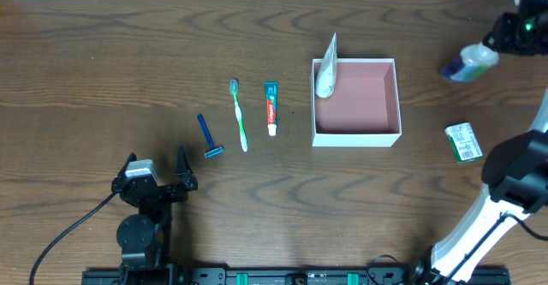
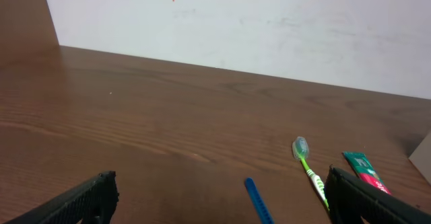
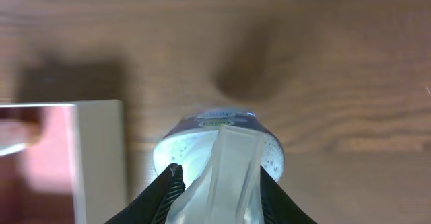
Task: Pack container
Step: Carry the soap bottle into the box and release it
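The container, white-walled and pink inside, stands right of centre with a white tube leaning in its left corner. My right gripper is shut on a clear blue-green bottle, held above the table to the right of the container. In the right wrist view the bottle sits between the fingers, and the container's wall is at the left. My left gripper is open and empty, just short of a blue razor. In the overhead view the razor lies to the right of its fingers.
A green toothbrush and a small toothpaste tube lie left of the container; both show in the left wrist view. A small green-and-white packet lies right of the container, near my right arm's elbow.
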Action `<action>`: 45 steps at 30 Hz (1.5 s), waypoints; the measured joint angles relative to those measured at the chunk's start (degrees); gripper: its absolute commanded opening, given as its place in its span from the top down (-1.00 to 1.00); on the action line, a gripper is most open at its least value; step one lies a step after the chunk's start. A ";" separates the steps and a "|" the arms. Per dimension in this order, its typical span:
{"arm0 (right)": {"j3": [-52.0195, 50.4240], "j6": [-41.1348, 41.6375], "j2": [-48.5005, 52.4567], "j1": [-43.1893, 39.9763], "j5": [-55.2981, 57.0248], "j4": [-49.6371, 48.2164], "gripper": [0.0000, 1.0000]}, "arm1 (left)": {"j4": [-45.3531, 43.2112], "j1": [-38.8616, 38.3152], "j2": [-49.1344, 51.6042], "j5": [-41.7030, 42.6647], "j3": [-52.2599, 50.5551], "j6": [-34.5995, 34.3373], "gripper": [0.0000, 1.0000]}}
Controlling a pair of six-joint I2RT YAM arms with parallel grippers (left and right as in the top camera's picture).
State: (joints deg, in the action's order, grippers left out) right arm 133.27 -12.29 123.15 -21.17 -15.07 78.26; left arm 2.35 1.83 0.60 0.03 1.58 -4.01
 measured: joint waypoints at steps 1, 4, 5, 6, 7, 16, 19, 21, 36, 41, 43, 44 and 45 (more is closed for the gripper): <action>0.76 0.17 -0.52 1.05 -0.52 0.44 0.49 | 0.00 0.00 -0.02 0.00 0.00 0.00 -0.96; 2.25 0.44 -2.23 4.79 -1.25 0.79 0.48 | -0.02 0.00 -0.02 0.00 0.00 0.00 -0.96; 2.58 0.46 -2.80 6.40 -1.40 0.81 0.47 | -0.02 0.00 0.00 0.00 0.00 0.00 -0.96; 2.78 0.46 -3.30 7.80 -1.68 0.79 0.47 | -0.02 0.00 0.00 0.00 0.00 0.00 -0.96; 2.89 0.55 -3.67 9.51 -1.90 0.79 0.46 | 0.00 0.00 0.00 0.02 0.00 0.00 -0.96; 2.97 2.10 -4.17 24.02 0.90 -1.03 0.39 | -0.02 0.00 -0.02 0.00 0.00 0.00 -0.96; 2.97 2.54 -4.17 27.06 2.51 -1.11 0.38 | -0.02 0.00 -0.02 0.00 0.00 0.00 -0.96; 2.97 2.86 -4.17 28.61 3.21 -1.18 0.38 | 0.00 0.00 0.00 0.00 0.00 0.00 -0.96; 1.55 11.45 -4.17 30.80 10.73 0.63 0.42 | -0.02 0.00 0.00 0.00 0.00 0.00 -0.96; -2.19 14.34 -4.17 30.80 10.99 -1.22 0.44 | 0.00 0.00 -0.02 0.00 0.00 0.00 -0.96; -4.48 15.45 -4.17 30.80 11.04 -2.64 0.44 | 0.00 0.00 0.00 0.02 0.00 0.00 -0.96; -5.66 16.00 -4.17 30.80 11.04 -3.54 0.44 | -0.02 0.00 -0.02 0.00 0.00 0.00 -0.96; -6.97 16.52 -4.17 30.80 11.04 -4.57 0.44 | 0.00 0.00 -0.02 0.00 0.00 0.00 -0.96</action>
State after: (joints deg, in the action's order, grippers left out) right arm 126.30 4.23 118.98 9.63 -4.03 73.69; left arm 2.35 1.83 0.58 0.03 1.58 -4.01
